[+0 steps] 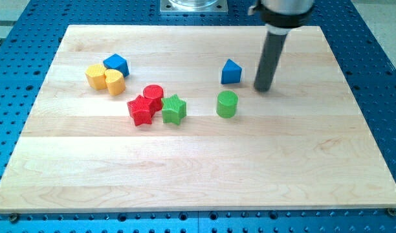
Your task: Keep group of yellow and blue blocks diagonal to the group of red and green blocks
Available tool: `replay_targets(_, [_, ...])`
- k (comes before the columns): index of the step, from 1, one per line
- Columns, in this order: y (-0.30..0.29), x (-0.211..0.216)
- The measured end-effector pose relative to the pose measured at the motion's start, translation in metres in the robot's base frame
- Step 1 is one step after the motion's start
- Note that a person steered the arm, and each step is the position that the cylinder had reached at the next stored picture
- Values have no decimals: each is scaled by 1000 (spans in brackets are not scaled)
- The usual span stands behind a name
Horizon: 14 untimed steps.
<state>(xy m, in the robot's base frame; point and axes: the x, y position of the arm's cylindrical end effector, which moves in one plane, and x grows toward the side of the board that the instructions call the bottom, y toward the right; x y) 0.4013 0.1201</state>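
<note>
Board [198,181] is bare along the view's bottom; everything sits in the upper half.

Nearest cluster, left of centre: red star [140,110], red cylinder [153,96] and green star [174,109], packed touching or nearly so. Green cylinder [227,103] stands apart to their right, not yet joined to them.

Further back, upper left: yellow hexagon [96,76], yellow heart [114,82] and blue block [116,64], tight together. This trio lies up-left of the red/green cluster, so the diagonal roughly holds, but the gap between the yellow heart and the red cylinder is small.

Stray blue wedge [231,72] sits well apart from its group, just behind the green cylinder.

Tip [263,88] is down on the board just right of the blue wedge, slightly behind-right of the green cylinder, touching neither as far as can be told. The tool is a plain rod with nothing to open or close, and it holds nothing.

Risks, as judged:
- Pushing the wedge leftward runs it close past the red cylinder; a low line would break up the red/green cluster.
- The wedge's sloped faces may make it rotate off the rod and slide sideways.
- A sweep started too low clips the green cylinder and drags it along.
</note>
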Motion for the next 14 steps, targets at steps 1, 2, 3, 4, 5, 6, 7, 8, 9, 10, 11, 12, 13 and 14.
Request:
replay_targets(1, [-6,44])
replay_targets(2, [-97,44])
replay_targets(3, [-106,46])
replay_targets(4, [-77,37])
replay_targets(5, [-14,4])
replay_targets(6, [-5,-17])
replay_targets(7, [-35,-36])
replay_targets(8, [-55,-43])
replay_targets(9, [-86,-55])
replay_targets(10, [-57,-73])
replay_targets(11, [-112,-77])
replay_targets(12, [-189,-77])
replay_targets(13, [-200,-75])
replay_targets(14, [-217,-72])
